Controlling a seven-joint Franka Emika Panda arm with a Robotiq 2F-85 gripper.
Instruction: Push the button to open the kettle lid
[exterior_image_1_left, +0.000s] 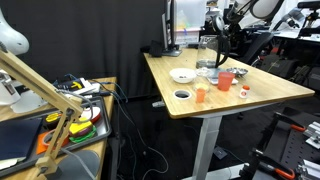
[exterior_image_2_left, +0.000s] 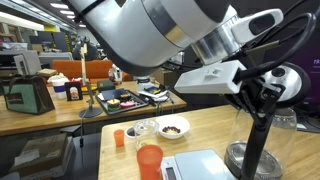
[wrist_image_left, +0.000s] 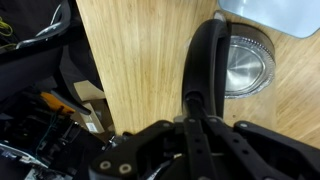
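The wooden table (exterior_image_1_left: 272, 92) is seen in both exterior views, with the tableware gathered at its middle. The kettle (exterior_image_2_left: 242, 132) is the tallest item there, standing at 12 o'clock of the group. It is a clear glass body on a dark base, with a black handle (wrist_image_left: 203, 60) down one side. In the wrist view a round metal disc (wrist_image_left: 247, 66) with a ribbed rim is seen at 3 o'clock of the handle. Whether water is held in the kettle cannot be told. A flat pale scale (exterior_image_2_left: 200, 166) is set at 8 o'clock of the kettle in an exterior view. A white bowl (exterior_image_2_left: 186, 124) holds dark pieces, and a clear bowl (exterior_image_2_left: 143, 128) lies just beside it at 9 o'clock; its contents cannot be made out. A tall orange cup (exterior_image_2_left: 148, 161) and a small orange cup (exterior_image_2_left: 119, 137) are placed nearby, their insides not shown.

The arm (exterior_image_2_left: 150, 30) is reached over the table from 12 o'clock, the wrist turned downward. The gripper (wrist_image_left: 198, 120) is closed, with the kettle's handle clamped between its fingers. It is set at the top end of the handle.

The kettle lid cannot be picked out with certainty, so its position cannot be told. The kettle's base is cut off in an exterior view.
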